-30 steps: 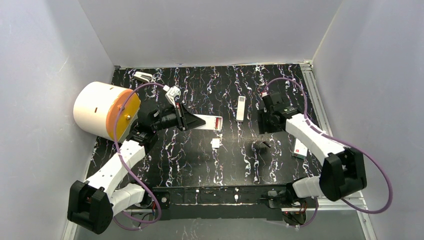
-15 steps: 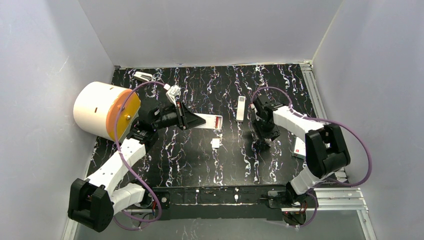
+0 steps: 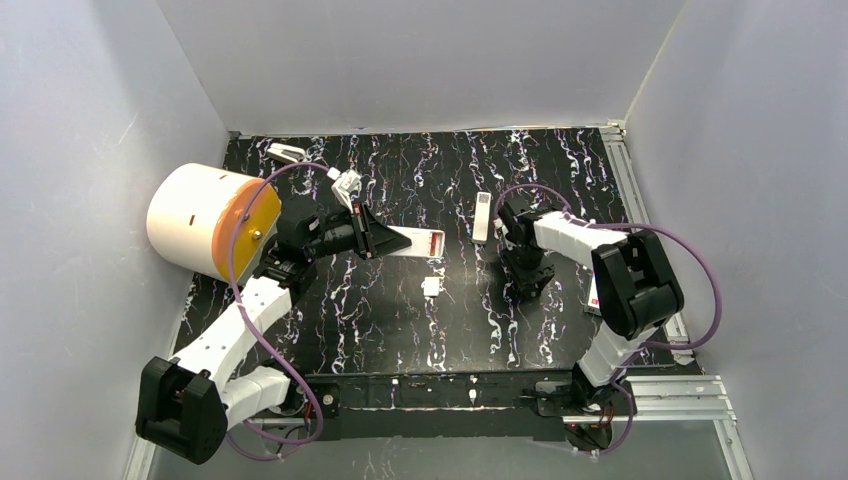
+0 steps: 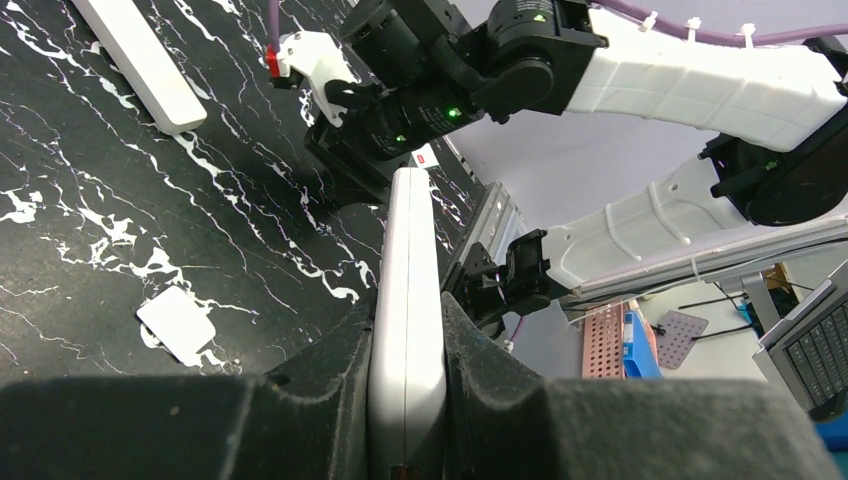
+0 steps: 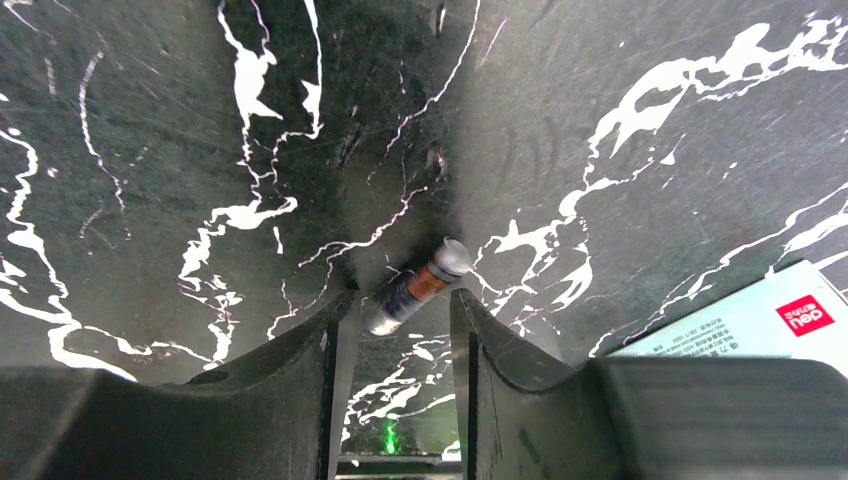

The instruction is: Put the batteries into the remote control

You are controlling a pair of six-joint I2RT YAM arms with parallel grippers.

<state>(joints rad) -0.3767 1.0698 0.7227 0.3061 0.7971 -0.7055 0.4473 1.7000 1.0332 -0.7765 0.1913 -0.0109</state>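
Black table top (image 3: 400, 330) with white marble streaks all over, pale walls boxing it in on three sides. Left gripper (image 4: 408, 312) is clamped tight on a white remote (image 4: 408, 240), held flat and sticking out toward the middle of the table. The wrist camera only gets its thin side. From above, its far end shows a reddish patch that's too small to make out.

Right gripper (image 5: 400, 305) is nose-down on the table, right of centre, jaws roughly half open. One battery (image 5: 417, 285) lies slantwise on the surface between the fingers. Its lower end is right by one finger, and I can't tell if they actually touch. From above that battery is totally hidden under the gripper.

Second white remote (image 3: 482, 217) lies flat just behind the right gripper, toward the back edge. Small white piece (image 3: 431, 287) near the centre, no idea what it is. White box with a red logo (image 5: 745, 322) sits by the right edge, cut off in the wrist view. Big white drum with an orange face (image 3: 205, 222) sits at the left edge.
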